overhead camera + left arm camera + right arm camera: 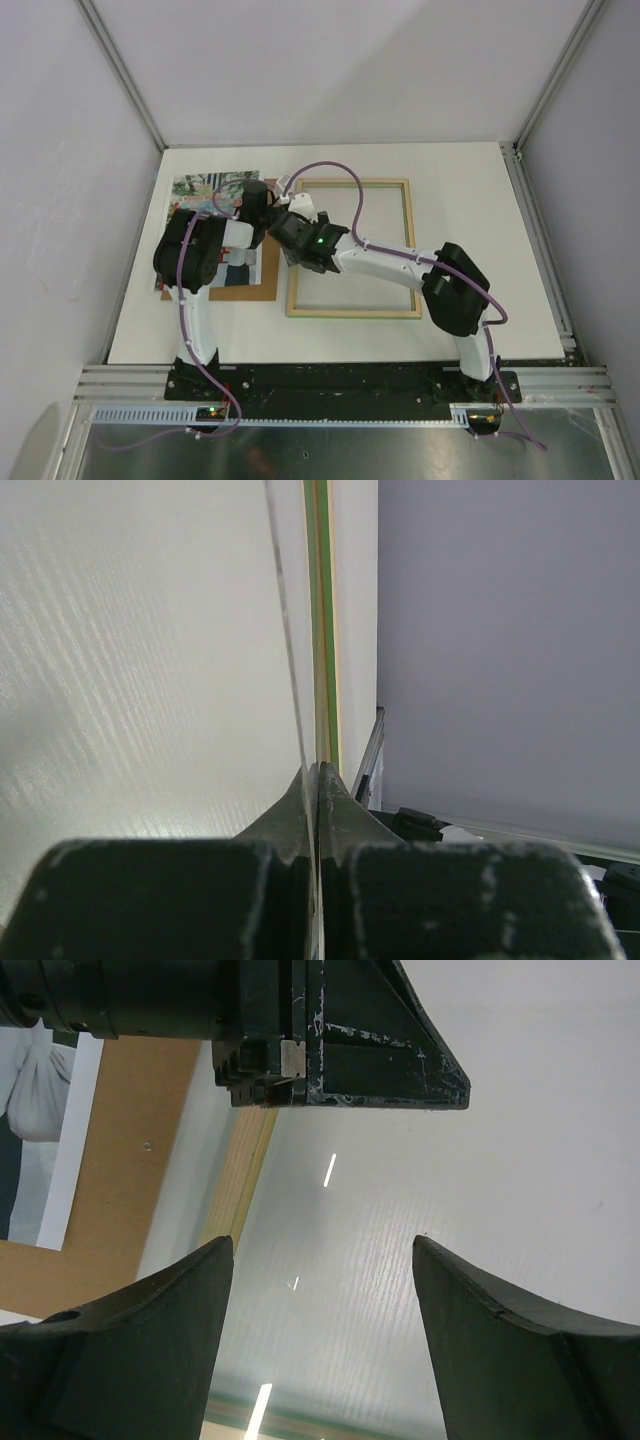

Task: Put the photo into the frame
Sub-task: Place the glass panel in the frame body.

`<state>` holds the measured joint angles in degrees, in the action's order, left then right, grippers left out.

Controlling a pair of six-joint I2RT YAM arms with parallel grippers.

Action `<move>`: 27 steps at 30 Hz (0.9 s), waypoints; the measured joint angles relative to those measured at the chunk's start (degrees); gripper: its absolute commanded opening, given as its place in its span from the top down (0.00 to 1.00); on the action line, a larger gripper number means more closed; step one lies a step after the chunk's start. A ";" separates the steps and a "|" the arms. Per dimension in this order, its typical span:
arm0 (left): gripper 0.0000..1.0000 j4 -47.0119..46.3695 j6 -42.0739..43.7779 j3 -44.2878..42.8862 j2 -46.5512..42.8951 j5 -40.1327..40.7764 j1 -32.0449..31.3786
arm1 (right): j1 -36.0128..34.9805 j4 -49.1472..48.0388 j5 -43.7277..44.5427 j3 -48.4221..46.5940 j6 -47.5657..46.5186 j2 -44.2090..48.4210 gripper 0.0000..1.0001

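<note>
**Q:** What does the bench (480, 200) carry, and how many of each?
**A:** One frame (409, 250), one photo (205, 185) and one brown backing board (245, 292). Two arms reach over them, each with one claw. The bench itself is white, flat and rectangular.

**Q:** What are the frame's shape and material?
**A:** It is a thin rectangle of four narrow bars around an open middle, with pale natural wood facing up. It lies about mid-bench, its long sides running from the near edge toward the far edge. The left wrist view shows a green strip bordered by pale wood along its edge.

**Q:** And the photo?
**A:** It is a rectangular colour print with white edges, lying toward the far-left corner of the bench. It rests on the board, a plain flat brown sheet that projects past the print toward the frame and the near edge. The board lies just beside the frame's left bar, not touching it. The left arm hides much of the print's left and middle.

**Q:** How do the claws stand?
**A:** The left claw (318, 780) is at the frame's far-left corner. Its dark fingers are pressed almost together, pinching the edge of a thin clear sheet, which runs into the slit between them. The right claw (322, 1245) is spread wide and holds nothing. Its matt, wedge-shaped fingers hang over a glossy, finely streaked surface just inside the left bar.
</note>
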<state>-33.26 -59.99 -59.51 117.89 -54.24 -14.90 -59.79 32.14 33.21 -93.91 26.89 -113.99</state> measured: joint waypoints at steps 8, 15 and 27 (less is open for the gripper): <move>1.00 0.02 0.00 0.00 0.15 -0.02 0.00 | 0.37 0.00 -0.07 -0.42 -0.17 -1.70 0.23; 1.00 0.00 0.00 0.00 0.22 0.00 -0.04 | 1.01 -0.24 -0.90 -0.42 -0.04 -2.60 0.23; 1.00 0.00 0.02 0.00 0.22 0.02 -0.26 | 2.51 -0.42 -3.26 -0.42 0.74 -2.71 0.23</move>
<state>-33.26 -59.96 -59.51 118.10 -54.22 -15.16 -57.28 31.73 29.95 -94.32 27.64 -116.71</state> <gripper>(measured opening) 0.005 0.767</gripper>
